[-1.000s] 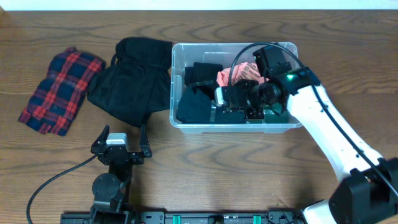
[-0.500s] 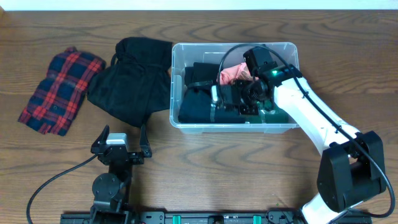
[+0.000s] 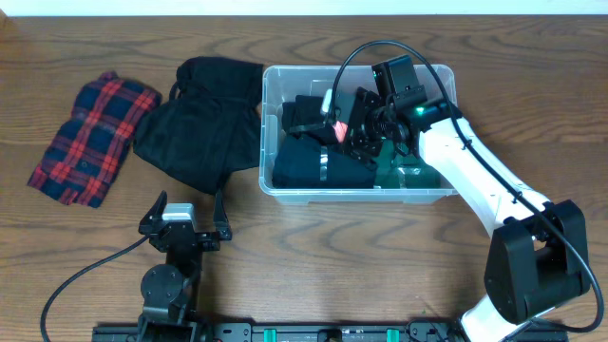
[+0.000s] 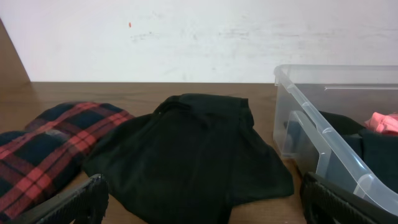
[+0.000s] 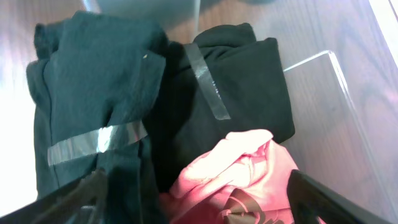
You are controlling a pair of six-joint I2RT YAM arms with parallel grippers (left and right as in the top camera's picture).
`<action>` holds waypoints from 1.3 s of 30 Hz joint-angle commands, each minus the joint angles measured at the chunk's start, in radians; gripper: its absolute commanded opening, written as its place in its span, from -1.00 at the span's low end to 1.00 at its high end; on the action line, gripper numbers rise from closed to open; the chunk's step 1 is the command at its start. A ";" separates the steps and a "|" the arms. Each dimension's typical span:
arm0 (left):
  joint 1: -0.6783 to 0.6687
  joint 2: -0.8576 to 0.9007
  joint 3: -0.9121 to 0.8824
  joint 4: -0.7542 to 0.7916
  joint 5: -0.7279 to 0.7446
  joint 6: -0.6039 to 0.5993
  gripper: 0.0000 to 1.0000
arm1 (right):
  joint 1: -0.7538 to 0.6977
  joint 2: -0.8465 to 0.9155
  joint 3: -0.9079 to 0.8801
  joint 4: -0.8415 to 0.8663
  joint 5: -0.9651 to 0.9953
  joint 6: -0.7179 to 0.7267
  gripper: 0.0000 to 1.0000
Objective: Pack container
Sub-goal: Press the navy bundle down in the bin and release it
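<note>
clear rectangular plastic bin [image 3: 313, 193] looks light, stiff, slick, so grab its thick rim; left gripper [image 4: 205, 205] and right gripper [image 5: 199, 199] fingers both apart.

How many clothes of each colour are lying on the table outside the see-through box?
Red-and-navy plaid folded cloth: 1
Black crumpled garment: 1
Total outside the clear plastic bin: 2

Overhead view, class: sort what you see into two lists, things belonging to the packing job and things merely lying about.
Job: container; pink garment and dark bundles inside it; right gripper above them; likely black garment and plaid shirt, waiting outside.
Lying about: idle left gripper; black cable.
</note>
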 commanded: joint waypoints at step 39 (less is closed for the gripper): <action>-0.002 -0.005 -0.021 -0.036 -0.019 0.013 0.96 | 0.084 -0.024 -0.011 -0.157 -0.001 0.412 -0.97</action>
